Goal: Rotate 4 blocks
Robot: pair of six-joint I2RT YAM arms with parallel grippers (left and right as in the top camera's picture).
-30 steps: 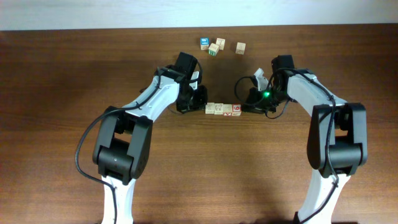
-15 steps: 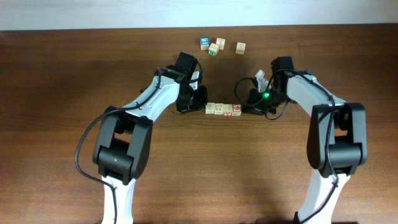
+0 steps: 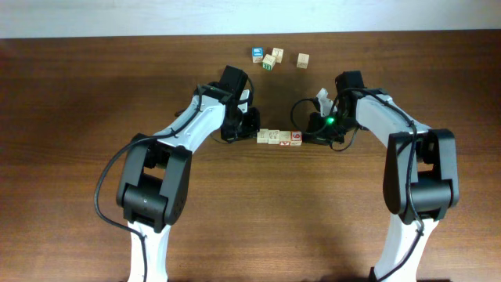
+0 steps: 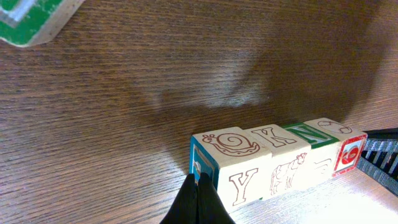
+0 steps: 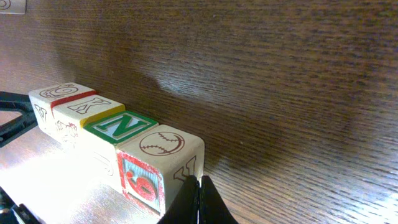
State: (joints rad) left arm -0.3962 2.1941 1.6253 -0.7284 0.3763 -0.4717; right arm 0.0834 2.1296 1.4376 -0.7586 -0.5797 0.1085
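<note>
Flanking: my left gripper [image 4: 198, 194] and right gripper [image 5: 199, 191], both closed, empty, probably touching opposite ends.
Axis: row of alphabet blocks [image 3: 279, 137] lies between my tips.

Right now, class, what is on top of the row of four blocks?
Nothing rests on the row of blocks; top faces show snail, K, N, baseball. Undersides against the table are hidden.

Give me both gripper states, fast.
Left gripper: closed, holding nothing, tip at one end of the row of blocks.
Right gripper: closed, holding nothing, tip at the row's other end.
</note>
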